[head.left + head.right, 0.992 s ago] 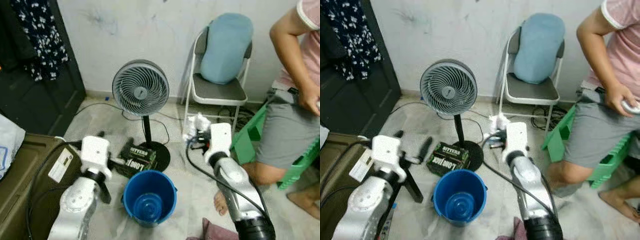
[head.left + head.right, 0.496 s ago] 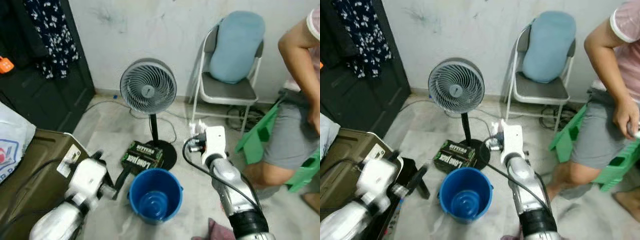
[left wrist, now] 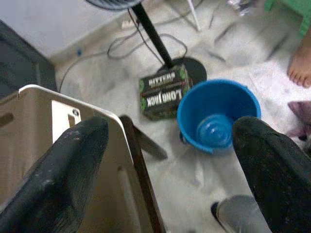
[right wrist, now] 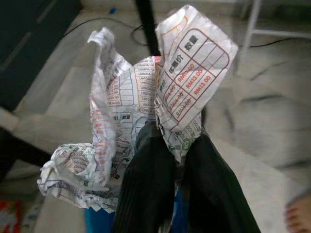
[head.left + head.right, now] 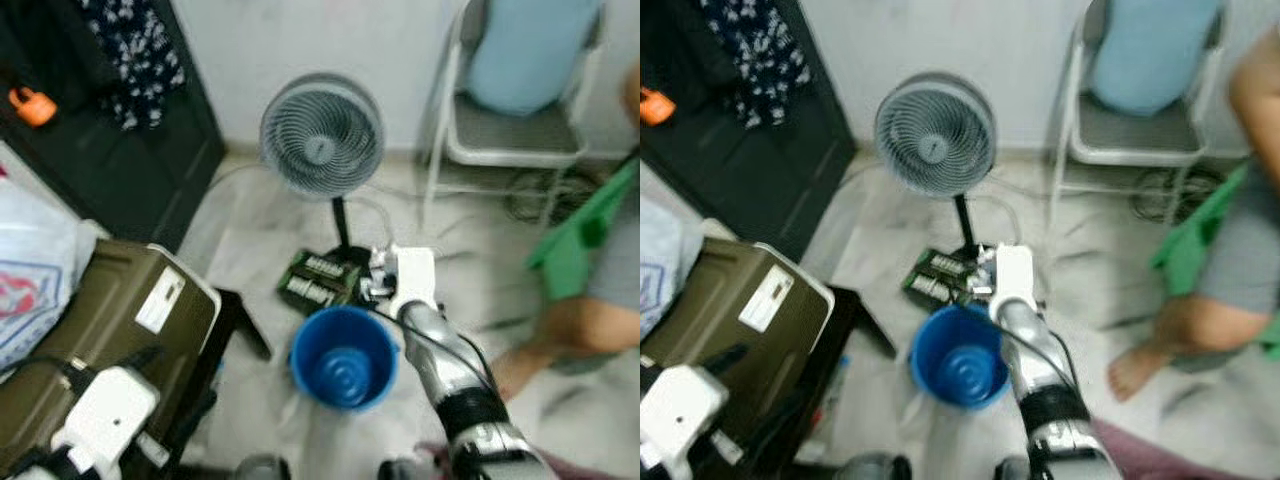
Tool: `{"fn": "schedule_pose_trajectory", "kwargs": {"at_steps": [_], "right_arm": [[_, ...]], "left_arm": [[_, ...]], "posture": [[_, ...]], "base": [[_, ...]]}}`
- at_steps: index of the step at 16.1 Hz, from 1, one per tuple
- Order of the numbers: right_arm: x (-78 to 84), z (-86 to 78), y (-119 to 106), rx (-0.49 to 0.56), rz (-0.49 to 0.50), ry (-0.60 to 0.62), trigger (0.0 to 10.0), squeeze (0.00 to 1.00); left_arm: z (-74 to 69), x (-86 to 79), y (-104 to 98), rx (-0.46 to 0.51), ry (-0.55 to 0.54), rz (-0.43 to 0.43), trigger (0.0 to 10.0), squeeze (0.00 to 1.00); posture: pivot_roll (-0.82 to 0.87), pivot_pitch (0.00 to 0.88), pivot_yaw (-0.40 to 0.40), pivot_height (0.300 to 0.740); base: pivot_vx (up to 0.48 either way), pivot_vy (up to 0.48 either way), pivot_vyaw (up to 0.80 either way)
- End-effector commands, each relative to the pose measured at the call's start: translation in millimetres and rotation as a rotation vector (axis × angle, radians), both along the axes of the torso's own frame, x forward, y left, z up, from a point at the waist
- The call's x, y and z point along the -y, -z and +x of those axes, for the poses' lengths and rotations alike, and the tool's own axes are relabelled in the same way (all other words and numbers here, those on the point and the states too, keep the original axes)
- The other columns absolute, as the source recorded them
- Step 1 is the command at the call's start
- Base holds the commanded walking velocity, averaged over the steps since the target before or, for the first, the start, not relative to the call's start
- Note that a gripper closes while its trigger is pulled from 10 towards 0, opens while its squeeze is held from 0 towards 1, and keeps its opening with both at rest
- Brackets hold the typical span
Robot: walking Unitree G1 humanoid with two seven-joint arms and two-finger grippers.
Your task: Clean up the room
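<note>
**Crumpled paper carried over the bucket's rim**

Our head camera has tipped further down and nearer than half a second ago, so the whole scene has shifted and blurred. Largest on our left is the olive-green hard case with a white label (image 5: 120,330), now taking more of the view. Behind it stands the grey round pedestal fan (image 5: 322,135), and further back the white folding metal chair with a pale blue cushion (image 5: 1140,90), its top cut off now. A person's bare leg and foot (image 5: 1160,345) show at the right.

On the pale floor sits the round blue plastic bucket (image 5: 345,358), touching the dark green printed carton (image 5: 318,281) beside the fan's base. Our right gripper (image 4: 167,145) is pinched shut on the crumpled printed white paper (image 4: 146,97), held just over the bucket's far rim. Our left gripper (image 3: 165,145) has moved sideways beside the case, fingers (image 3: 63,170) spread wide apart, holding nothing.
</note>
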State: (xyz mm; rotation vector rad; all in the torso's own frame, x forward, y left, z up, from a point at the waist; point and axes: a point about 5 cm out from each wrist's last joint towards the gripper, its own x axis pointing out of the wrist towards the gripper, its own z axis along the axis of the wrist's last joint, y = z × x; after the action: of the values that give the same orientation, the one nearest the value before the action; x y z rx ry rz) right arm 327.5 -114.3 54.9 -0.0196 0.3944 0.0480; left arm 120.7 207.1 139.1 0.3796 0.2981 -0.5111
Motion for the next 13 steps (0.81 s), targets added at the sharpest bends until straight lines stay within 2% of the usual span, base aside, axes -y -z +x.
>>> {"fn": "schedule_pose_trajectory", "kwargs": {"at_steps": [1,4,9,10,13], "right_arm": [[-4.2,4.6,3,-0.01,-0.001,0.011,10.0,0.0],[-5.5,11.0,4,-0.027,0.0,0.034,10.0,0.0],[-3.9,3.8,21,-0.099,0.042,0.078,10.0,0.0],[-2.1,4.1,21,-0.094,0.064,0.089,10.0,1.0],[-1.9,8.9,16,-0.066,0.091,0.092,10.0,1.0]], "left_arm": [[-0.9,-3.6,-8,-0.006,0.01,0.015,10.0,0.0],[-1.1,-8.1,-14,-0.018,0.02,0.03,10.0,0.0],[-1.6,-9.4,-18,-0.031,0.022,0.036,10.0,0.0],[-2.5,-9.3,-18,-0.036,0.023,0.034,10.0,0.0],[0.2,-7.5,-17,-0.034,0.025,0.027,10.0,0.0]], "posture": [[0.27,0.239,0.166,0.74],[0.29,0.243,0.182,0.74],[0.3,0.243,0.187,0.74],[0.3,0.239,0.186,0.74],[0.29,0.242,0.183,0.74]], "base": [[0.0,0.0,0.0],[0.0,0.0,0.0],[0.0,0.0,0.0],[0.0,0.0,0.0],[0.0,0.0,0.0]]}}
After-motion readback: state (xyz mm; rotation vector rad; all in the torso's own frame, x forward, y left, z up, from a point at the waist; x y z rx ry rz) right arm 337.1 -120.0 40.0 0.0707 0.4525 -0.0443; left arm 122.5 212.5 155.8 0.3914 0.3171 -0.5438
